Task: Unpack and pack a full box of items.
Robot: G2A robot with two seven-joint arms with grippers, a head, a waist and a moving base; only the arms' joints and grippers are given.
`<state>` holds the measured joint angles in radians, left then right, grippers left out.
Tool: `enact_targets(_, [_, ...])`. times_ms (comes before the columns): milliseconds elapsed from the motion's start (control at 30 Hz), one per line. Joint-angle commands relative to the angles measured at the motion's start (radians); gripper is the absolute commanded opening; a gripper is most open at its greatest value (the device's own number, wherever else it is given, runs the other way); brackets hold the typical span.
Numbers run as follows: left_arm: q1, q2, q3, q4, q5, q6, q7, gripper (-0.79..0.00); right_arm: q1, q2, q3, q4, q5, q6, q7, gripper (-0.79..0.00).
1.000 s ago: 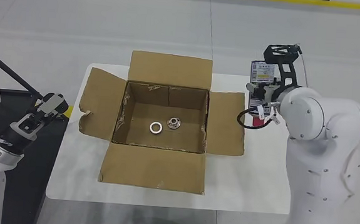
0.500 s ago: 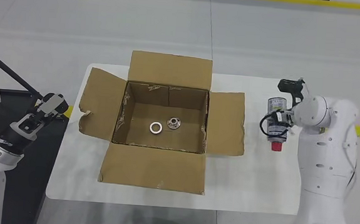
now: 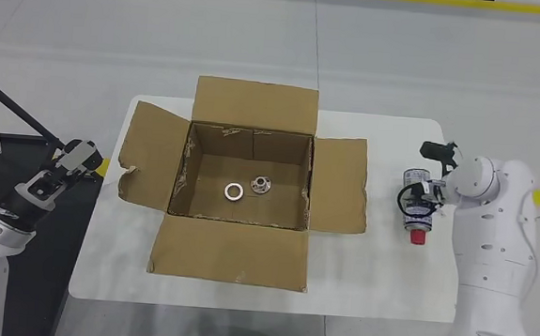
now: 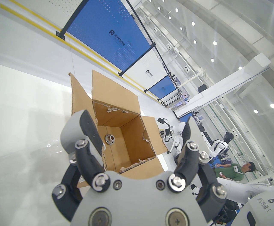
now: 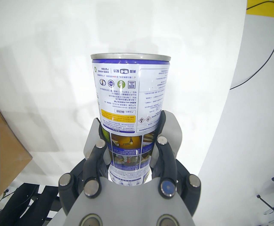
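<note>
Right wrist view shows right gripper (image 5: 130,125) clamping the spray can (image 5: 130,89).

The left arm hangs at the scene's left side, its left gripper (image 4: 137,122) angled rightward with fingers spread wide. The right arm is bent at the right side, its right gripper (image 5: 131,124) clamped around a can (image 5: 130,85).

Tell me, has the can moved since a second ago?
Yes. Against the box, the can moved nearer the robot's side and slightly farther from the box's flap.
</note>
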<state>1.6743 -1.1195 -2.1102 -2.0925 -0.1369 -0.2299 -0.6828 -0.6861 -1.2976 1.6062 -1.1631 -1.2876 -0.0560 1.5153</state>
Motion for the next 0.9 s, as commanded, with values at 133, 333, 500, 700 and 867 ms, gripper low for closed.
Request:
enact_targets(133, [0.000,0.000,0.000,0.000,0.000,0.000,0.000,0.000,-0.014,0.004,-0.010,0.017,0.021,0.008,-0.024,-0.785])
enact_targets(333, [0.000,0.000,0.000,0.000,0.000,0.000,0.000,0.000,-0.025,0.008,-0.027,0.016,0.028,0.022,-0.047,-0.690])
enact_targets(500, [0.000,0.000,0.000,0.000,0.000,0.000,0.000,0.000,-0.030,0.012,-0.040,0.014,0.032,0.032,-0.049,-0.563])
enact_targets(700, [0.000,0.000,0.000,0.000,0.000,0.000,0.000,0.000,-0.037,0.016,-0.053,0.010,0.037,0.042,-0.048,-0.511])
enact_targets(867, [0.000,0.000,0.000,0.000,0.000,0.000,0.000,0.000,-0.042,0.020,-0.062,0.008,0.045,0.046,-0.045,-0.425])
